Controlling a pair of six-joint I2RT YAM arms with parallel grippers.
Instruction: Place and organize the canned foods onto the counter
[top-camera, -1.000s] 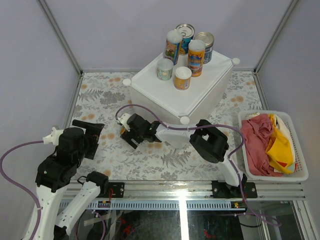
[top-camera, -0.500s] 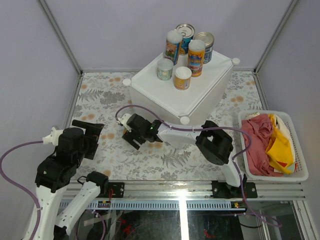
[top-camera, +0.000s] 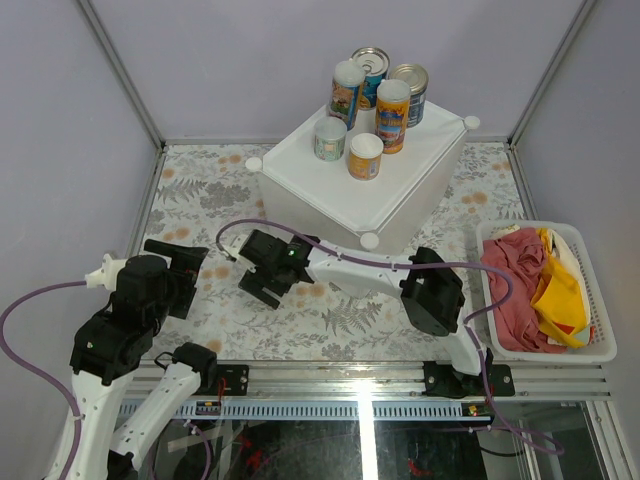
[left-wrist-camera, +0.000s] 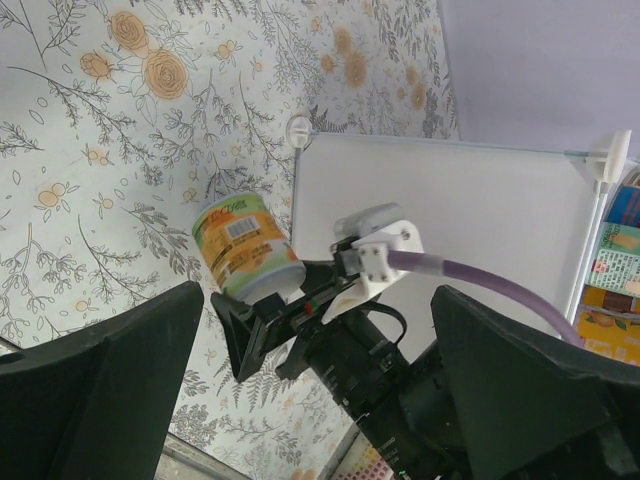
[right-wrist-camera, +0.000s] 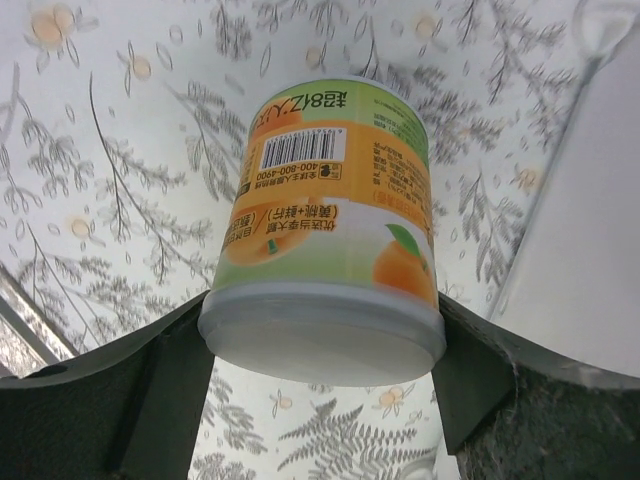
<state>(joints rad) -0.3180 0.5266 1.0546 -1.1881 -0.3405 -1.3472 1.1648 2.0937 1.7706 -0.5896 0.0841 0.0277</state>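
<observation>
White counter (top-camera: 335, 195) bearing six upright tins (top-camera: 366, 156) toward its far corner; right hand (right-wrist-camera: 320, 335), low beside the near wall, clamped around a seventh, orange-labelled tin (right-wrist-camera: 335, 240); left hand (top-camera: 182, 266), well apart, spread wide, holding nothing.

Lilac walls (top-camera: 250, 60) w/ alu corner posts (top-camera: 121, 70); floral tablecloth (top-camera: 200, 190); alu rail (top-camera: 330, 378) at near edge.

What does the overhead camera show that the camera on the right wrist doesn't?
Only the overhead view shows six cans standing on the white box, and the basket of cloths. Only the wrist view shows the orange-labelled can clamped in the right gripper, with its barcode showing. Both views show the flowered table cover and part of the box.
</observation>
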